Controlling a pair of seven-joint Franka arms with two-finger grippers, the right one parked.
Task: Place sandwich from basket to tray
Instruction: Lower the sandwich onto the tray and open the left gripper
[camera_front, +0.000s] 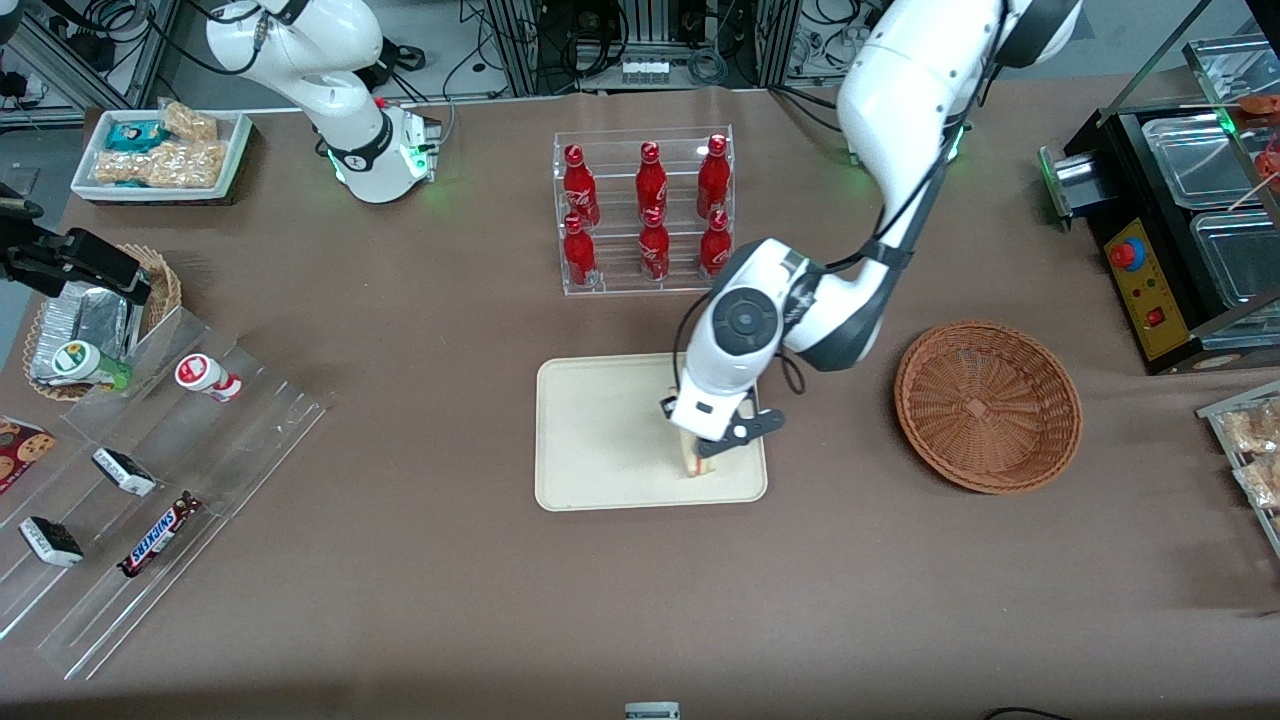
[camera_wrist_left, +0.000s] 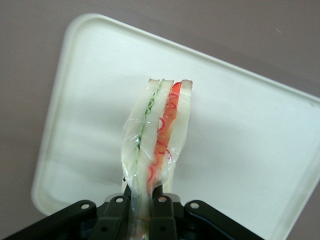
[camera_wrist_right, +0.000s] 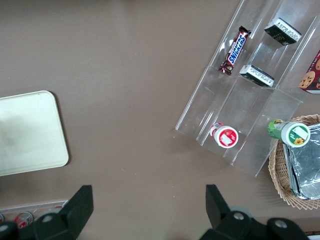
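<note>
The claw (camera_wrist_left: 141, 210) pinches the sandwich (camera_wrist_left: 157, 132) by its narrow end, cut edge outward, low over the tray (camera_front: 600, 440) a little right of its middle, probably for release; the basket (camera_front: 988, 405) sits empty.

- Clear-wrapped sandwich (camera_wrist_left: 159, 131), red and green filling showing, clamped upright in the gripper (camera_front: 712, 452) over the tray.
- Cream tray (camera_front: 600, 440) flat on the bench.
- Reddish-brown wicker basket (camera_front: 988, 405) beside the tray, empty.

We see a wide table covered in plain grey-brown cloth (camera_front: 420, 560). Past its edge farthest from the front camera stand grey metal frame racks (camera_front: 640, 40) hung with black cables (camera_front: 480, 50), on a pale grey floor (camera_front: 1130, 50). The light is even.
</note>
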